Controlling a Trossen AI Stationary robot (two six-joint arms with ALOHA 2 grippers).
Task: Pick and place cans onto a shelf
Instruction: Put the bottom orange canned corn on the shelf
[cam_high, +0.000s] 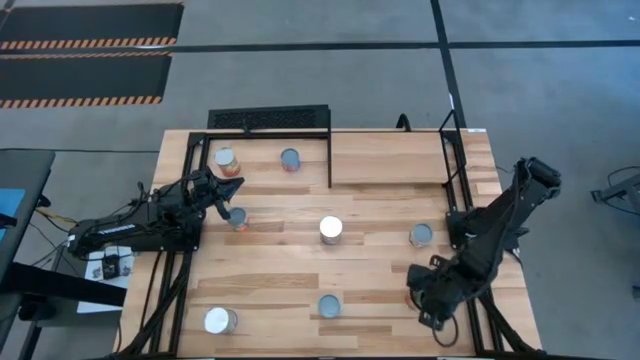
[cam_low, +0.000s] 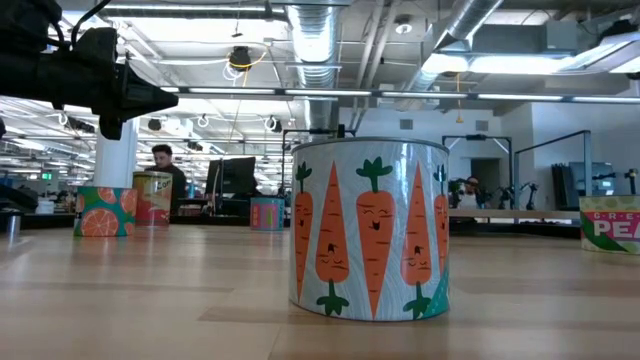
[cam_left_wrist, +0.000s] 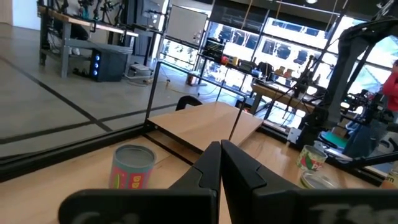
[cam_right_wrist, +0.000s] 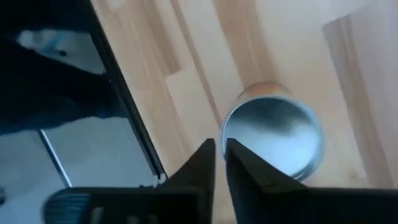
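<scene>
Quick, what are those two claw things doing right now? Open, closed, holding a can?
Left gripper: fingers closed, holding nothing.
Right gripper: fingers nearly together with a thin gap, holding nothing, above a can.

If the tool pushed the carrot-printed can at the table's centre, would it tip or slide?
The squat cylindrical tin can with the carrot-printed label stands upright on its flat base and looks about as wide as tall, so it would probably slide rather than tip. Its metal body is likely stiff. Knocked onto its side, it would probably roll across the smooth wooden table.

Upright cans (cam_high: 331, 229), none on shelf (cam_high: 385, 158)
</scene>
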